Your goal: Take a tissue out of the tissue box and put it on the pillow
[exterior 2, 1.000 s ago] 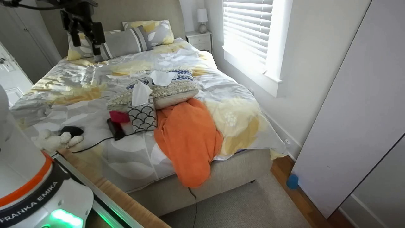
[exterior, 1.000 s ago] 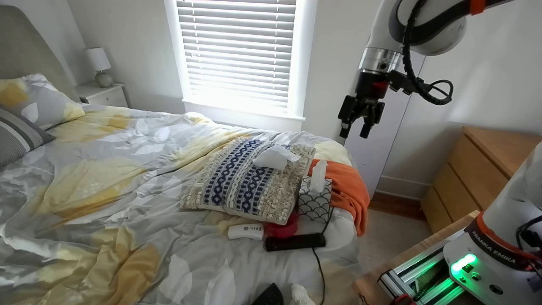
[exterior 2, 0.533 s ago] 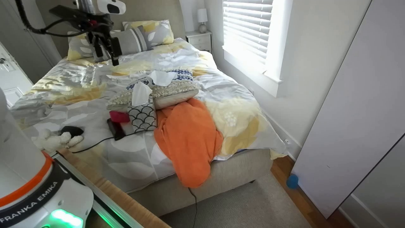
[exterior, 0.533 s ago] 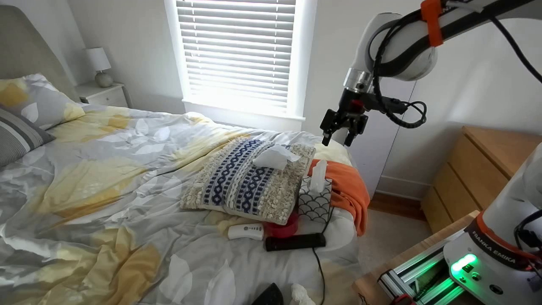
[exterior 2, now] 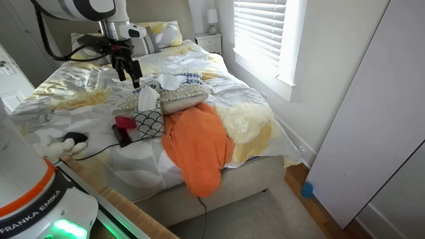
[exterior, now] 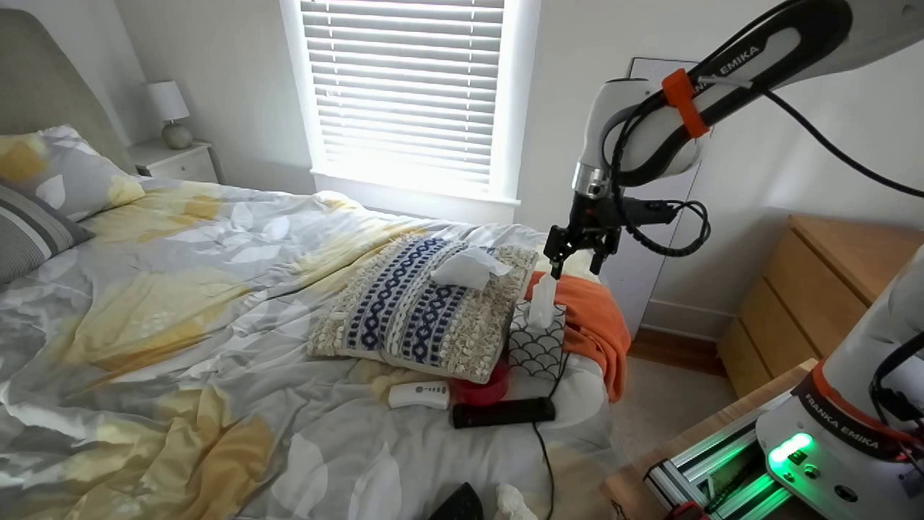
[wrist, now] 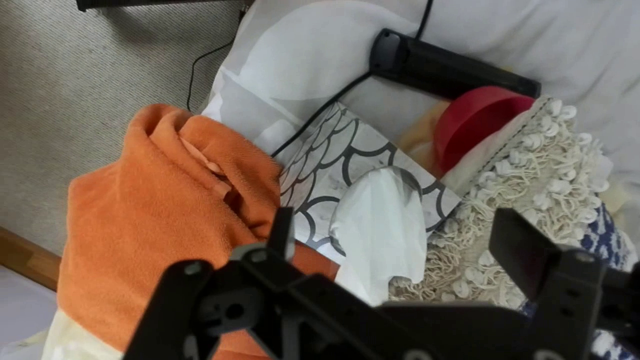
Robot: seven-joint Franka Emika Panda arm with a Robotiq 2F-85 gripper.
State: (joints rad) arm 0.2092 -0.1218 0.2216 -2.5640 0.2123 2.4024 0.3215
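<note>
The tissue box (exterior: 535, 349), white with dark scallops, stands on the bed, also in an exterior view (exterior 2: 149, 123) and the wrist view (wrist: 320, 160). A white tissue (exterior: 543, 302) sticks up from its opening, also in an exterior view (exterior 2: 148, 98) and the wrist view (wrist: 382, 230). Another tissue (exterior: 471, 268) lies on the patterned pillow (exterior: 393, 310) beside the box; it shows in an exterior view (exterior 2: 171, 81). My gripper (exterior: 576, 270) is open and empty just above the box. In the wrist view its fingers (wrist: 395, 232) stand apart, with the tissue seen between them.
An orange cloth (exterior: 595, 328) lies against the box and hangs off the bed edge. A red item (exterior: 482, 390), a black device (exterior: 504, 412) with a cable and a white remote (exterior: 419, 395) lie near the pillow. A plush toy (exterior 2: 61, 146) is close to the robot base.
My gripper has come down and across toward the tissue box and stays open. The box, both tissues and the pillow have not moved.
</note>
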